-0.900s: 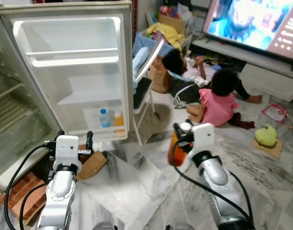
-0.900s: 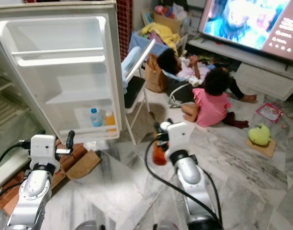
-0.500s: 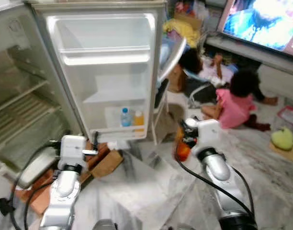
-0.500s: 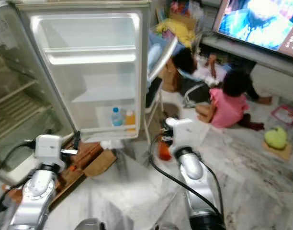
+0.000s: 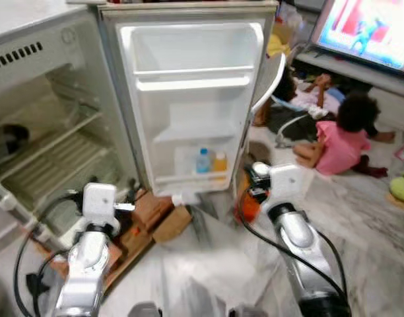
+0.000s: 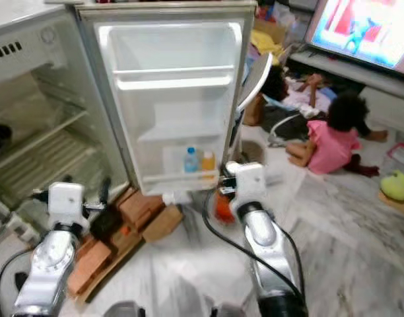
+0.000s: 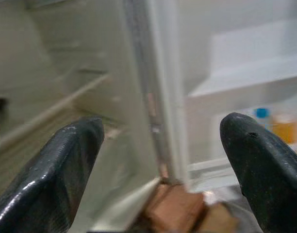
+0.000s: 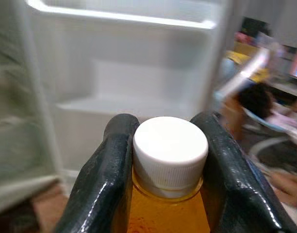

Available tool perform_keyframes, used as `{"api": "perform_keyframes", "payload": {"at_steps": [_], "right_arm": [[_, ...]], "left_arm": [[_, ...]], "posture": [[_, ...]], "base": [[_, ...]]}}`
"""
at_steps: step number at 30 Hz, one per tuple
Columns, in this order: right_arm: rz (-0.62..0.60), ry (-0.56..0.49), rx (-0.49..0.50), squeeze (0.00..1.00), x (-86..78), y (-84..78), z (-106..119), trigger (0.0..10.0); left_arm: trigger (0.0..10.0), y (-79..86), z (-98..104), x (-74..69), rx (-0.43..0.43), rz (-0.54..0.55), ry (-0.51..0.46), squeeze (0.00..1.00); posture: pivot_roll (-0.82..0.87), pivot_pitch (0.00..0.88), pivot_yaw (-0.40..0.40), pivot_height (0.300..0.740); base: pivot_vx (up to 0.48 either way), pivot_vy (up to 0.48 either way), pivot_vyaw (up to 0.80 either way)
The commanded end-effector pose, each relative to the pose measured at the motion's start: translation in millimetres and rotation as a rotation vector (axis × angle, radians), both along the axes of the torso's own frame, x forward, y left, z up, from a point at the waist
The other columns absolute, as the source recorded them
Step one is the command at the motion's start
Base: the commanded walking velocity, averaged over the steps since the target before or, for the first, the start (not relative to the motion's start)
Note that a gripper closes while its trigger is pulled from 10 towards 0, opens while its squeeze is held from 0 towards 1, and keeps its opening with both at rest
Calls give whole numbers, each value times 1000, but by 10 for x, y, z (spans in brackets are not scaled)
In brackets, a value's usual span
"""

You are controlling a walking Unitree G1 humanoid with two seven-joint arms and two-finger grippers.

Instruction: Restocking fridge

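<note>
The right gripper (image 8: 170, 160) has its two black fingers (image 8: 102, 179) clenched on the neck of an orange bottle (image 8: 168, 213), one pad on each side just under its white ribbed cap (image 8: 171, 148); in the head view that bottle (image 5: 249, 206) sits low and right of centre, held in front of the silver right arm. The left gripper (image 7: 163, 160) is spread wide with nothing between its fingers (image 7: 56, 170), which frame the edge where the fridge body meets the open door. In the head view the left gripper (image 6: 83, 191) hangs at lower left, just above a pile of reddish-brown bricks and cardboard (image 6: 139, 211) on the marble floor (image 5: 367, 218). The open fridge door (image 5: 195, 99) fills the upper centre; its lowest door shelf carries a blue-capped bottle (image 5: 202, 160) and a small orange bottle (image 5: 219, 160) side by side. The fridge interior (image 5: 50, 152) with its wire shelves lies at upper left. The head views also show two people on the floor, one in a pink top (image 5: 340, 142), at upper right below a lit television (image 5: 367, 30), and a green toy (image 6: 395, 185) at the right edge.
</note>
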State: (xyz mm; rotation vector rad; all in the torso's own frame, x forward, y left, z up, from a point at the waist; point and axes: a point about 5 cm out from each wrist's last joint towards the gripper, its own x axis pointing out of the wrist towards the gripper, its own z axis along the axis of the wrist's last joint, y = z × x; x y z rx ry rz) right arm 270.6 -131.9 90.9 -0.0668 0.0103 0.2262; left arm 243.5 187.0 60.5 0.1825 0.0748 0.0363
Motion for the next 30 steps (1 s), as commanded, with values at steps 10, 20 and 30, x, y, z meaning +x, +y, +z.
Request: {"api": "perform_keyframes", "payload": {"at_steps": [10, 20, 30], "right_arm": [[-39, -39, -8, 0, 27, -126, 69, 10000], [-15, -61, -27, 0, 30, -110, 100, 10000], [-3, -67, -34, 0, 42, -102, 116, 10000]], "left_arm": [[10000, -79, 34, 11, -14, -26, -30, 0], [10000, -133, 71, 7, -42, -97, -61, 0], [10000, -153, 87, 24, -61, -116, -73, 0]], "posture": [[-1, 15, -30, 740], [-8, 15, -30, 740], [-10, 13, -35, 740]], "base": [[0, 409, 0], [0, 0, 0], [273, 0, 0]]}}
